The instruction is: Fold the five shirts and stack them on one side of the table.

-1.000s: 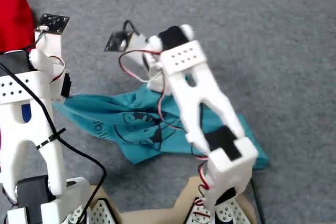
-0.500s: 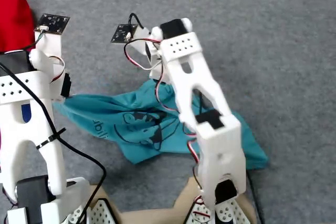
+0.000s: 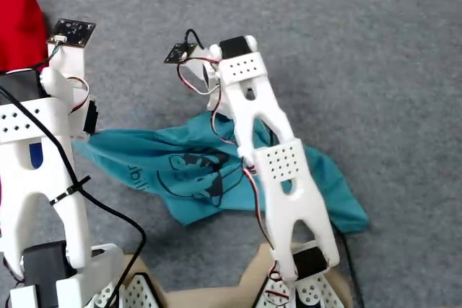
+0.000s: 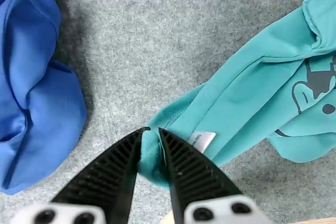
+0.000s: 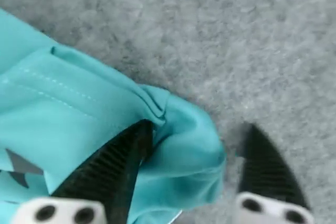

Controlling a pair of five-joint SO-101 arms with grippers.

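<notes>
Two claws at teal shirt (image 3: pixel 180 167), front edge of table (image 3: pixel 375 70): left claw (image 4: pixel 152 129) clamps a fold; right claw (image 5: pixel 198 127) wide, straddling bunched cloth.

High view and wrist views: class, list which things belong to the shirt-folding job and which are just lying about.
Part of the job:
teal shirt, pinched by the left gripper, with the open right gripper around a fold
blue shirt
red cloth, likely another shirt
grey table

Just lying about:
tan board at the arm bases
</notes>
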